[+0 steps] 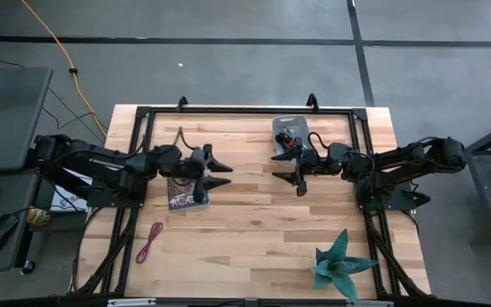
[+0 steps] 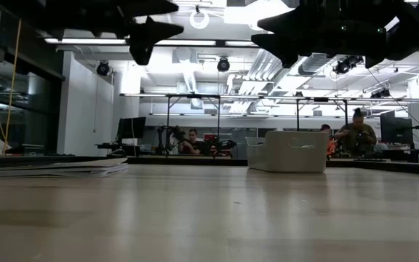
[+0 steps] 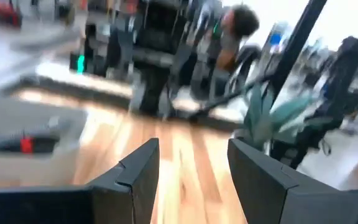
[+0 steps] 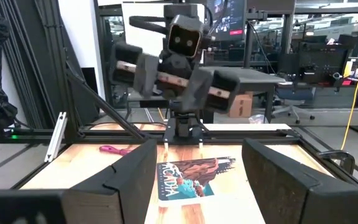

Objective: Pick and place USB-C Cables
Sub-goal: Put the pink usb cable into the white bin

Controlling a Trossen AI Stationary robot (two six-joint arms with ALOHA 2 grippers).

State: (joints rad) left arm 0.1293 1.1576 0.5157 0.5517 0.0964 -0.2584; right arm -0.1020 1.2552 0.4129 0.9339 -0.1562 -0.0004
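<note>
A maroon-pink cable (image 1: 150,242) lies coiled on the wood near the table's left near corner, and it also shows as the pink cable (image 4: 114,149) beyond the book. A grey tray (image 1: 297,122) at the far edge holds dark and red cable pieces (image 1: 286,136), seen blurred as a black-and-red cable (image 3: 17,144). My left gripper (image 1: 220,170) (image 3: 191,165) hangs open above mid-table, beside the book. My right gripper (image 1: 285,167) (image 4: 197,168) hangs open facing it, just near of the tray. Both are raised off the table (image 2: 148,33) (image 2: 289,44).
A book (image 1: 186,198) (image 4: 194,177) lies flat under the left arm's wrist. A teal plant (image 1: 341,264) (image 3: 266,112) stands near the right near corner. A black frame (image 1: 245,109) borders the table. Bare wood (image 1: 254,222) stretches between the arms. People sit in the room behind (image 2: 355,131).
</note>
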